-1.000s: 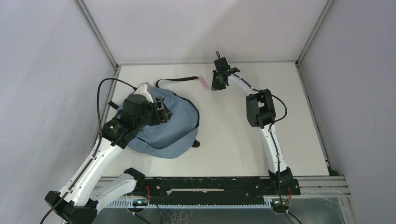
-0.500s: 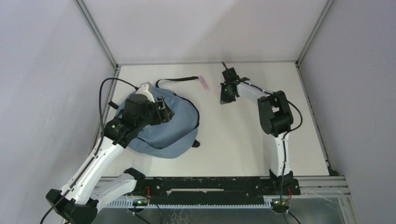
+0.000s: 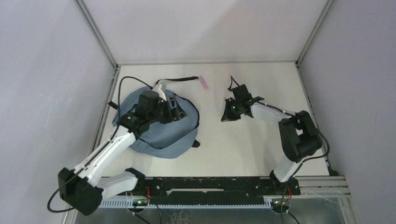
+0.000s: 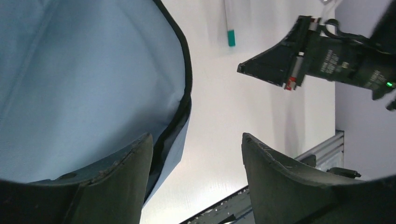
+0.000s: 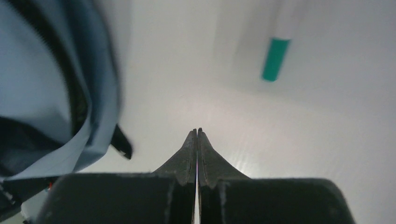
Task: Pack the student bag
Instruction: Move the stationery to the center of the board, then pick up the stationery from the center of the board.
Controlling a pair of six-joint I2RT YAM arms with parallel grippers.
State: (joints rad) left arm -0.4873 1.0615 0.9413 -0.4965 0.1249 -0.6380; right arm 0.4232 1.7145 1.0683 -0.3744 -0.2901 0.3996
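Matte white table (image 3: 243, 140), boxed in by a metal frame (image 3: 205, 62) with pale walls (image 3: 205, 28) behind. One slim pink stick (image 3: 204, 82) lies flat near the far edge, left of centre and angled; close up it shows a pale shaft ending in a teal tip (image 4: 230, 38). A black rail (image 3: 210, 186) runs along the near edge.

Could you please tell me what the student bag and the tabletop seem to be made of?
The student bag looks like soft, matte slate-blue woven fabric: it sags and creases. The tabletop seems a smooth white board, perhaps laminate, faintly glossy.
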